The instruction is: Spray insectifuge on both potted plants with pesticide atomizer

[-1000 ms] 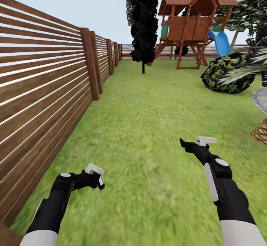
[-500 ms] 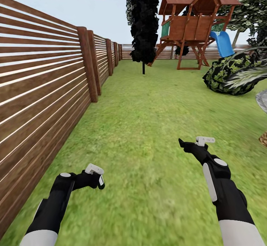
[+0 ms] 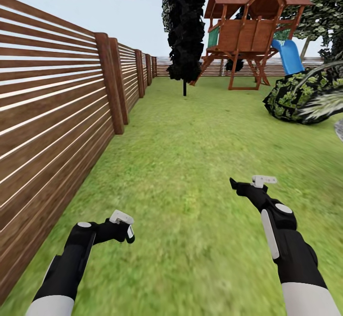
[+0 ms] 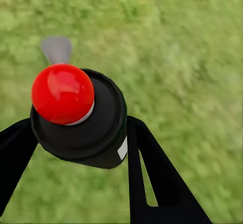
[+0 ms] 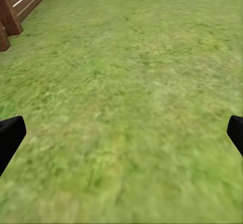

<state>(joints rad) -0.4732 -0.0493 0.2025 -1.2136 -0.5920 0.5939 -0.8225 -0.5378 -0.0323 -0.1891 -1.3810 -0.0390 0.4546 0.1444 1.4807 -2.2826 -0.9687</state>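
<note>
The pesticide atomizer [image 4: 96,133] is a dark bottle with a red ball top and a small white label, seen end-on in the left wrist view. My left gripper [image 4: 76,150] is shut on it, one black finger on each side. In the head view the left gripper [image 3: 125,230] hangs low over the lawn [image 3: 190,135] at the lower left. My right gripper [image 3: 239,185] is held out over the grass at the lower right. It is open, and its fingertips [image 5: 10,135] sit far apart with nothing between them. The two potted plants are out of view.
A brown slatted fence [image 3: 57,116] runs along the left, close to my left arm. Ahead stand a dark tree [image 3: 186,25] and a wooden playhouse [image 3: 252,30] with a blue slide. A leafy bush [image 3: 293,99] sits at the right. Open grass stretches ahead.
The whole view has shifted: the bush, the playhouse and the grey paving slid toward the right edge, so the camera has moved. Both arms keep their pose, the left still holding the bottle.
</note>
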